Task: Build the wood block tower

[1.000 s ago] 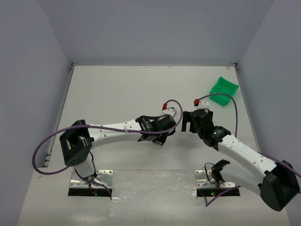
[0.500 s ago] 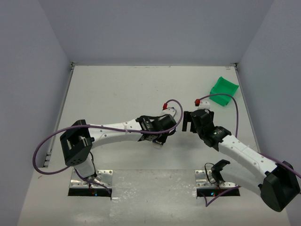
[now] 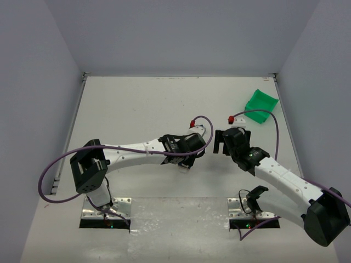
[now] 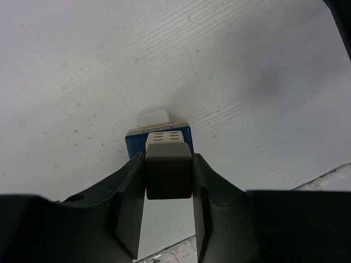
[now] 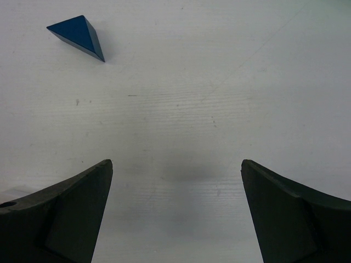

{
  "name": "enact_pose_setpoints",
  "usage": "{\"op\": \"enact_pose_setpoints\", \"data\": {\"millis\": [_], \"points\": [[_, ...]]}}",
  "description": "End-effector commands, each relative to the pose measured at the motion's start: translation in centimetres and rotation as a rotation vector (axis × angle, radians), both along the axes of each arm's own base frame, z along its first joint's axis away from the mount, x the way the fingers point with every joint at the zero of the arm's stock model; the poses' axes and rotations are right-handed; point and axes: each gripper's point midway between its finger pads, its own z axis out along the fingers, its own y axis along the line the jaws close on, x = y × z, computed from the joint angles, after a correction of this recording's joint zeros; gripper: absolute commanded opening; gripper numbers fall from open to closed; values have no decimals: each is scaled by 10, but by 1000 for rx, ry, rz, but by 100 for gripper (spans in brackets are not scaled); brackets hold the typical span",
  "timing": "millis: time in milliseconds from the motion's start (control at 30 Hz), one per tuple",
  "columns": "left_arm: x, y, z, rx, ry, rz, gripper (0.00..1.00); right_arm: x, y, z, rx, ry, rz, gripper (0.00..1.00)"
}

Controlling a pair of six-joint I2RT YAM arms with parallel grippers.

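In the left wrist view my left gripper [image 4: 168, 181] is shut on a dark grey-brown block [image 4: 168, 171]. That block sits against a blue block [image 4: 131, 144], and a beige block [image 4: 157, 117] shows beyond the blue one; together they form the small tower on the white table. In the top view the left gripper [image 3: 189, 159] covers the tower at the table's middle. My right gripper [image 5: 175, 167] is open and empty, low over bare table. A blue roof-shaped piece [image 5: 78, 34] lies on the table ahead of it to the left. The right gripper [image 3: 218, 141] is just right of the left one.
A green plastic bin [image 3: 261, 106] stands at the back right near the wall. Purple cables with red connectors [image 3: 192, 123] arch over both wrists. Grey walls close the table on three sides. Metal base plates [image 3: 107, 211] sit at the near edge.
The right gripper has shifted very slightly. The left arm has held still, with the dark block in its grip.
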Motion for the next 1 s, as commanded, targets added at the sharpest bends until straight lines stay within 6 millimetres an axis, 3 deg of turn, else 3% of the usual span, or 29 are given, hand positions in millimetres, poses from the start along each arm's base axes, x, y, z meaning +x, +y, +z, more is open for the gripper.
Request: {"op": "enact_pose_setpoints", "data": {"millis": [0, 767, 967], "points": [[6, -10, 9, -34, -12, 8, 11, 11, -1, 18, 23, -61, -47, 99], [6, -10, 7, -33, -1, 13, 20, 11, -6, 18, 11, -66, -63, 99], [6, -8, 7, -30, -2, 16, 29, 10, -6, 18, 11, -66, -63, 99]]}}
